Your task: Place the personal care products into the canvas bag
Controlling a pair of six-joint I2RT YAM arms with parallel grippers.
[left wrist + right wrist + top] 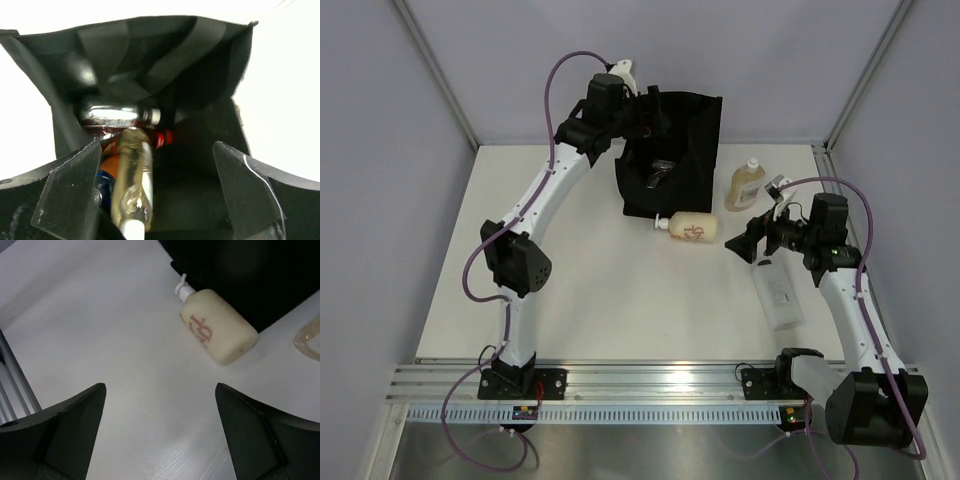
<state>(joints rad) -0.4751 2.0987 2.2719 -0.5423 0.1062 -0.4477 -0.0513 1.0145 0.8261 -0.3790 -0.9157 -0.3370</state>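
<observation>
The black canvas bag (692,135) stands open at the back of the table. My left gripper (646,122) hovers over its mouth, open (156,150). In the left wrist view an amber bottle (133,172) lies loose inside the bag (150,55), close to my left finger, on top of a silver bottle (112,115), a red one (163,137) and an orange one (108,167). A cream pump bottle (692,228) lies beside the bag. My right gripper (744,244) is open and empty just right of it (160,387); the right wrist view shows that bottle (217,327) ahead.
A second amber bottle (745,185) stands right of the bag, its edge showing in the right wrist view (307,337). A flat white bottle (778,296) lies near the right arm. An aluminium rail (650,385) runs along the table's near edge.
</observation>
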